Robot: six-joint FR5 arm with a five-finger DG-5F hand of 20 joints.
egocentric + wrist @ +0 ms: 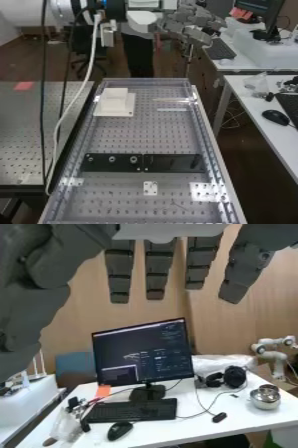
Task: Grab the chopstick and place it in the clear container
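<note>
The hand [189, 25] is up at the top of the high view, beyond the far end of the bench and well above it, its fingers extended and nothing held. Straight, spread fingers of the hand [157, 271] hang in the wrist view. A thin pale stick that looks like the chopstick [174, 100] lies crosswise near the bench's far right corner, in the high view. Clear walls of what looks like the clear container [148, 81] run round the perforated bench top, and the stick appears to lie within them.
On the bench stand a white block on a square base [114, 103] at the far left and a black plate [174, 162] across the middle. A white cable [78, 95] hangs at the left. A side desk [199, 424] holds a monitor [143, 354], keyboard and mouse.
</note>
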